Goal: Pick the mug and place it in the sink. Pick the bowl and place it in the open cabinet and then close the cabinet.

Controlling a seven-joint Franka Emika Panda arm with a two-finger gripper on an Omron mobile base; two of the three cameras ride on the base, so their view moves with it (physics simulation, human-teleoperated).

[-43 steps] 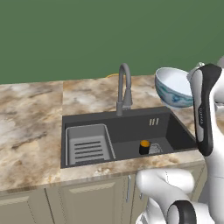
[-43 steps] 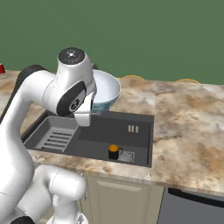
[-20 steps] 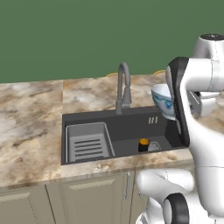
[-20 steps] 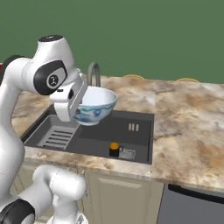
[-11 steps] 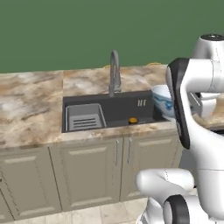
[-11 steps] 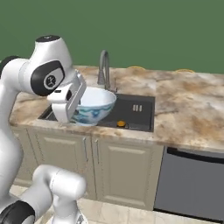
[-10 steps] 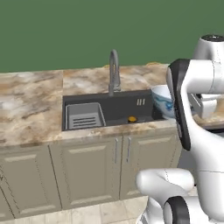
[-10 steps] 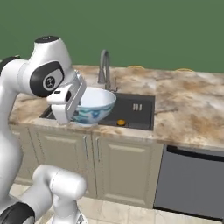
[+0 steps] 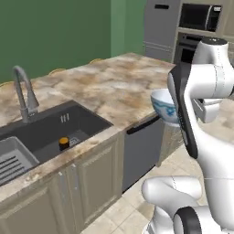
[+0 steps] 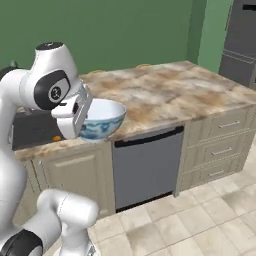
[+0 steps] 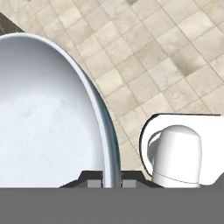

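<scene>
My gripper (image 10: pixel 84 119) is shut on the rim of the white bowl (image 10: pixel 103 119) with blue markings and holds it upright in front of the counter edge. In the hand view the bowl (image 11: pixel 43 122) takes up the left half, its rim pinched at the gripper (image 11: pixel 112 183). The left base view has the bowl (image 9: pixel 163 106) beside my forearm. The small black mug (image 9: pixel 64 143) with its orange top stands in the dark sink (image 9: pixel 89 128), near the gooseneck faucet (image 9: pixel 23 97). The cabinet is out of view.
A grey dishwasher front (image 10: pixel 145 167) sits below the marble counter (image 10: pixel 165 87), with beige drawers (image 10: pixel 220 145) to its right. A slotted tray (image 9: pixel 11 160) lies in the sink's left part. Tall grey appliances (image 9: pixel 196 23) stand at the far end. Tiled floor (image 11: pixel 144 52) lies below.
The base has driven and turned, so the whole scene has shifted: the sink now lies far left and the dishwasher is ahead. The bowl stays in my grip.
</scene>
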